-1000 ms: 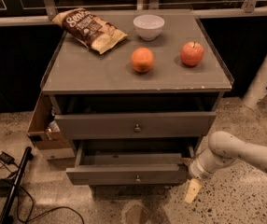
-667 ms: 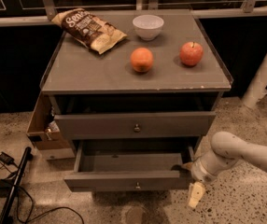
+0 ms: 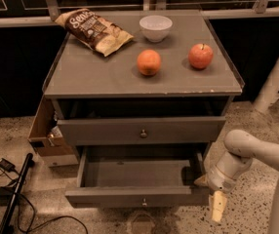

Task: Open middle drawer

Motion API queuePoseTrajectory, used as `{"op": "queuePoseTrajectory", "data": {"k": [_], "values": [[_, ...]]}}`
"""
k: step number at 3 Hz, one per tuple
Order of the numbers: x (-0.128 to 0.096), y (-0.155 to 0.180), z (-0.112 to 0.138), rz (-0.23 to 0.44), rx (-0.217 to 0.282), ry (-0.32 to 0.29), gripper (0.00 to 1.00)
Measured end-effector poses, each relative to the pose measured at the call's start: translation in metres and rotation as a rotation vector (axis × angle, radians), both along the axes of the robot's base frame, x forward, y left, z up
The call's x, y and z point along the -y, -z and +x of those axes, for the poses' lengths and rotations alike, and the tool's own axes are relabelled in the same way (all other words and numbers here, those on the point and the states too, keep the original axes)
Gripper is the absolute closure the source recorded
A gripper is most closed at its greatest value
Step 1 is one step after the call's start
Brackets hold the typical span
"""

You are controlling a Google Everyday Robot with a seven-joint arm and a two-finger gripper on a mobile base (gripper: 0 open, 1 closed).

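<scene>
**Middle drawer out, my pincer at its right corner**

A cardboard box (image 3: 44, 135) leans against the cabinet's left side, with cables (image 3: 3, 165) and a black pole (image 3: 15, 194) on the floor beside it. A white post (image 3: 276, 77) slants at the right. None of these lies in front of the middle drawer (image 3: 134, 195), which stands pulled out below the upper drawer (image 3: 139, 130), its inside bare.

My pincer (image 3: 216, 204) hangs just beside the drawer's right front corner. It stands wide open and grips nothing.

Since a second ago the drawer has come further out and my pincer has moved with it.

On the grey counter (image 3: 95, 77) sit a chip bag (image 3: 93, 30), a white bowl (image 3: 155, 27), an orange (image 3: 149, 62) and an apple (image 3: 201, 56). The speckled floor (image 3: 256, 126) runs to dark glass behind.
</scene>
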State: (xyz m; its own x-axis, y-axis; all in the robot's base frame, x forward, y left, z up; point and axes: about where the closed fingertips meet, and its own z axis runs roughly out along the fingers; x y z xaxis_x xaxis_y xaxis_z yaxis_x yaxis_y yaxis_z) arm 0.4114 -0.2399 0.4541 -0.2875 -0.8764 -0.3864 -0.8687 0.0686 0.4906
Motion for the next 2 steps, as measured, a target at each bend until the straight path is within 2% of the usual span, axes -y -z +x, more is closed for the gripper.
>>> {"op": "queuePoseTrajectory", "data": {"k": [1, 2], "values": [[0.0054, -0.0194, -0.0189, 0.020, -0.124, -0.071, 0.00], [0.0054, -0.0194, -0.0189, 0.020, -0.124, -0.071, 0.00]]}}
